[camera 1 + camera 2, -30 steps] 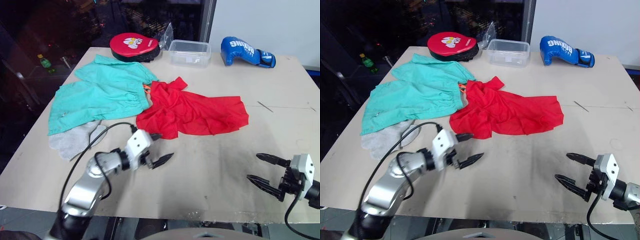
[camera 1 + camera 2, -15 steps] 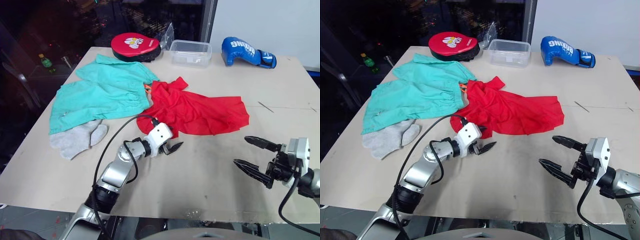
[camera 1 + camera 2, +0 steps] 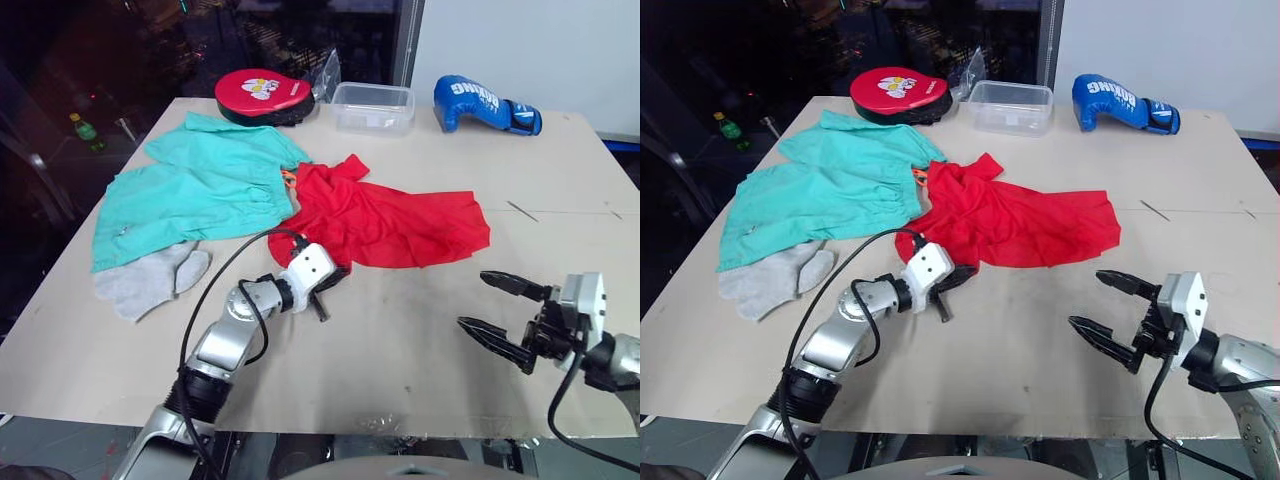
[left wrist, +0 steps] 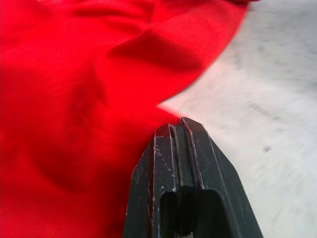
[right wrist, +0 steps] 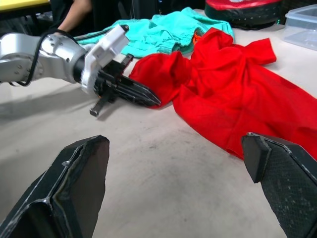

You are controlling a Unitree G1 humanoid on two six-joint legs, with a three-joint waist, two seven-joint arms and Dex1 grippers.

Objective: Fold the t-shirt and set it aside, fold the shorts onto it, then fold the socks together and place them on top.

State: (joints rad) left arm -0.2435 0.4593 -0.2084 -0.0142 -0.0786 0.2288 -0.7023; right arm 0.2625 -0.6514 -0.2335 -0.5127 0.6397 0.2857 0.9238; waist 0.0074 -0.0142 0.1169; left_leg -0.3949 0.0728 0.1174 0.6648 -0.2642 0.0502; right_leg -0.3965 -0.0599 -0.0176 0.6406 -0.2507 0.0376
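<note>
The t-shirt (image 3: 385, 222) lay crumpled mid-table, right of the shorts (image 3: 200, 185). The left claw (image 4: 181, 130) was pinched shut at the shirt's near-left hem; whether it held cloth was unclear. The right claw (image 3: 1120, 315) hung wide open. The fabric looked limp and light — best gripped at a hem or corner.

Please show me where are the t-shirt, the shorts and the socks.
t-shirt (image 3: 400, 225), left eye view: middle of the red cloth.
shorts (image 3: 195, 190), left eye view: middle of the green cloth.
socks (image 3: 150, 280), left eye view: middle of the grey pair.
</note>
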